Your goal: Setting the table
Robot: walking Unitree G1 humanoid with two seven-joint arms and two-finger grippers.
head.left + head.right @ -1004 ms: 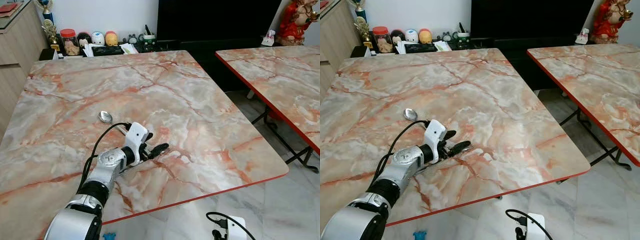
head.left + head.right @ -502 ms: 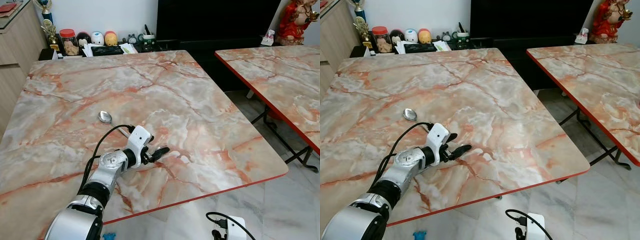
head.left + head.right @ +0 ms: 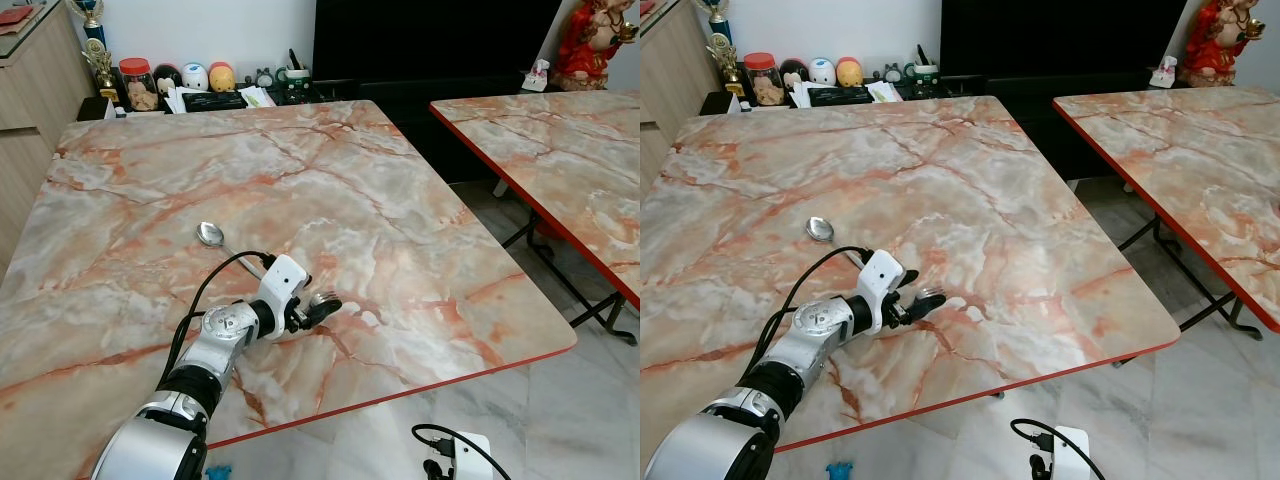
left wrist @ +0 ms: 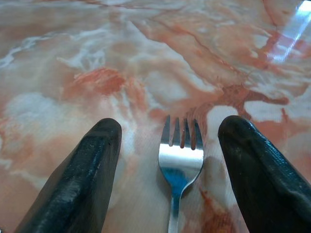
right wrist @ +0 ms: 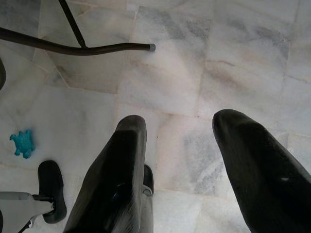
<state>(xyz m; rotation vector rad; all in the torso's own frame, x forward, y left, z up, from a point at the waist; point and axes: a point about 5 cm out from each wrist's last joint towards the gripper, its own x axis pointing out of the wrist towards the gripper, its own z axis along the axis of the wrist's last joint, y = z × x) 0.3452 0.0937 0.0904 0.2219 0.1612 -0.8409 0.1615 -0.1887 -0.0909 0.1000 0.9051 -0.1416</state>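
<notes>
On the bench [image 3: 420, 190], the left hand [image 4: 170, 145] is spread wide, and a fork [image 4: 180, 162] lies flat between its fingers [image 4: 82, 179]. Near the fork lies a spoon [image 3: 210, 235]. Over the floor [image 5: 194, 73] hangs the right hand [image 5: 180, 160], spread too.

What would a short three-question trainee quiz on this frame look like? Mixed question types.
1. True or false: the left tool is shut on the fork.
2. Which utensil lies on the marble table beyond the left arm? A) knife B) spoon C) ladle
3. Fill in: the right tool hangs over the ____ floor.

Key
1. False: the fork lies flat on the table between the open fingers, which stand apart from it on both sides.
2. B, the spoon.
3. Tiled: pale tiled floor, with the tool open.
</notes>
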